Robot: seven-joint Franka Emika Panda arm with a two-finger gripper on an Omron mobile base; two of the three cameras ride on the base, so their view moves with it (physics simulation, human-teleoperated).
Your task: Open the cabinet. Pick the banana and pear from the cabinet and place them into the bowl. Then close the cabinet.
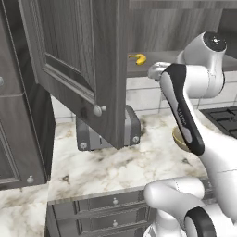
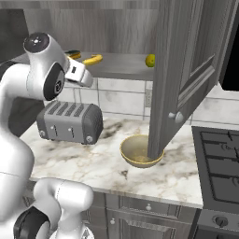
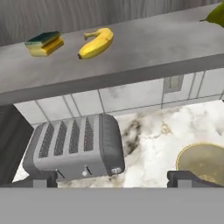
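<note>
The cabinet stands open, with its left door [image 1: 74, 60] and right door [image 2: 186, 70] swung out over the counter. A yellow banana [image 3: 97, 43] lies on the grey inner shelf [image 3: 144, 48], also seen from the sides as the banana [image 1: 138, 59] [image 2: 92, 59]. The yellow-green pear [image 2: 150, 60] sits further right on the shelf, at the hand view's top right corner [image 3: 216, 13]. The tan bowl [image 2: 140, 150] rests on the marble counter below the right door. My gripper [image 3: 113, 179] is open and holds nothing, hovering just in front of and slightly below the shelf edge, in front of the banana.
A green-and-yellow sponge [image 3: 44, 43] lies on the shelf left of the banana. A grey toaster [image 2: 70, 122] stands on the counter under the shelf. A black stove [image 2: 219, 158] is at the right. Drawers [image 1: 106, 208] run below the counter edge.
</note>
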